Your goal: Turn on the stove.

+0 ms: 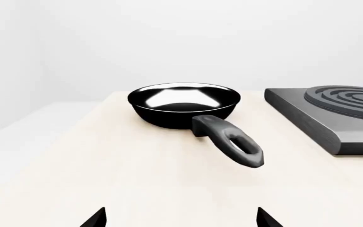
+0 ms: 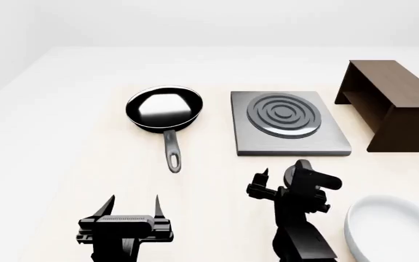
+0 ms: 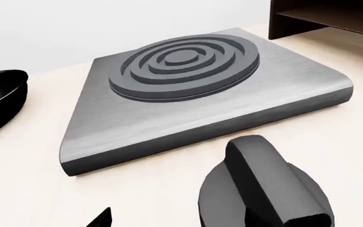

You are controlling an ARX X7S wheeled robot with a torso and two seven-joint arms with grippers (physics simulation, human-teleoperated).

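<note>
The stove (image 2: 288, 123) is a flat grey metal slab with a round ringed burner, at the table's middle right. It fills the right wrist view (image 3: 200, 94). Its small black round knob (image 3: 263, 189) stands on the table in front of the slab, large and close in the right wrist view. My right gripper (image 2: 286, 181) is open right at the knob. Both fingertips show, the right one dark against the knob. My left gripper (image 2: 133, 210) is open and empty, low over bare table in front of the pan; its tips (image 1: 96, 218) stand wide apart.
A black frying pan (image 2: 164, 106) lies left of the stove, handle towards me; it also shows in the left wrist view (image 1: 185, 105). A dark brown wooden box (image 2: 391, 103) stands right of the stove. A white dish (image 2: 399, 229) sits at the near right.
</note>
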